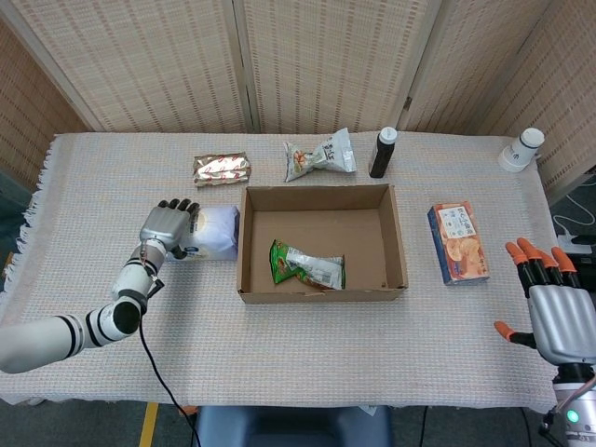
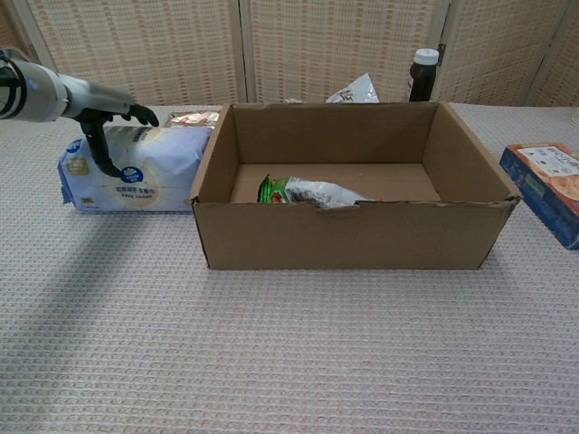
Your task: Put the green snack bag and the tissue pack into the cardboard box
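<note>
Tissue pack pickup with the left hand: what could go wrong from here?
The left hand sits at the tissue pack's outer end, so the soft pack may sag or slip when lifted. The pack lies right beside the cardboard box's left wall and could catch its rim. The green snack bag inside could get pressed.

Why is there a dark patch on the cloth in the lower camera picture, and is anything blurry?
Chest view: the dark band is the left arm's shadow, falling below the tissue pack; everything looks sharp. Head view: even light, soft shadow inside the box, no glare.
</note>
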`<state>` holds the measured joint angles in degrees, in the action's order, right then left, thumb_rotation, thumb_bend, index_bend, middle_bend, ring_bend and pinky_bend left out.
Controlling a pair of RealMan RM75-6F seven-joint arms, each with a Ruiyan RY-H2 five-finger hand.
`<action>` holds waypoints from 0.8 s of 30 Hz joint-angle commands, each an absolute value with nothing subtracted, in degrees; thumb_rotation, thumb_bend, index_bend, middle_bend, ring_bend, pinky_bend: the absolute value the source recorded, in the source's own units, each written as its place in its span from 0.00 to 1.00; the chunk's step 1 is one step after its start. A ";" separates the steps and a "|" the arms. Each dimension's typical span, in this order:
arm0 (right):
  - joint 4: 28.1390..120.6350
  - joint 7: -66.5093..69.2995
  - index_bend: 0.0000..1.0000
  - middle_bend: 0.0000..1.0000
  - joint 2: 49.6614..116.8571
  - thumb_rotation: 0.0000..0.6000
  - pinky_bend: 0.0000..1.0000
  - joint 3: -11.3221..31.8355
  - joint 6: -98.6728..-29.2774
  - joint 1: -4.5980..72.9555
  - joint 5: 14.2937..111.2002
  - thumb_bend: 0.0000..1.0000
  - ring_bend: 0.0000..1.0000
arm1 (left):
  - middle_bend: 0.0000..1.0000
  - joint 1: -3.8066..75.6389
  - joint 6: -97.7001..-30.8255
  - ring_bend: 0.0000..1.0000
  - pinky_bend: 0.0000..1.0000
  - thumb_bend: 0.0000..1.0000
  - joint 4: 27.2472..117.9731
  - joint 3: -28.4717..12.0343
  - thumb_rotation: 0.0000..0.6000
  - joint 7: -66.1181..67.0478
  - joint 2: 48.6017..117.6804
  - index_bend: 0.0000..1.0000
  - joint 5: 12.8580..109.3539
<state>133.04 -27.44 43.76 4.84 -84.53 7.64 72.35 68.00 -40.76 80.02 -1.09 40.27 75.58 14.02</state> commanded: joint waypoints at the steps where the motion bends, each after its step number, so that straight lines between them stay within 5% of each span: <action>1: 133.01 -27.49 0.06 0.01 43.86 1.00 0.00 4.84 -84.47 7.72 72.31 0.00 0.00 | 0.00 68.20 -41.05 0.00 0.14 0.24 79.35 -0.35 1.00 40.49 76.30 0.00 13.61; 7: 133.02 -27.46 0.06 0.01 43.88 1.00 0.00 4.86 -84.51 7.75 72.23 0.00 0.00 | 0.05 68.35 -41.50 0.05 0.26 0.29 78.68 0.41 1.00 40.68 76.86 0.01 13.18; 17: 133.49 -26.52 0.07 0.01 43.11 1.00 0.00 4.85 -84.59 7.59 72.44 0.00 0.00 | 0.53 67.95 -43.49 0.46 0.58 0.35 78.29 2.42 1.00 41.97 77.42 0.46 13.20; 24: 133.61 -25.86 0.07 0.01 42.72 1.00 0.00 4.97 -84.60 7.58 72.49 0.00 0.00 | 0.64 69.22 -45.40 0.56 0.65 0.36 82.08 1.35 1.00 43.07 72.68 0.56 15.05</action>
<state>133.60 -25.85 42.72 4.97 -84.60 7.59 72.49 68.70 -44.75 80.95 1.76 42.59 73.96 14.61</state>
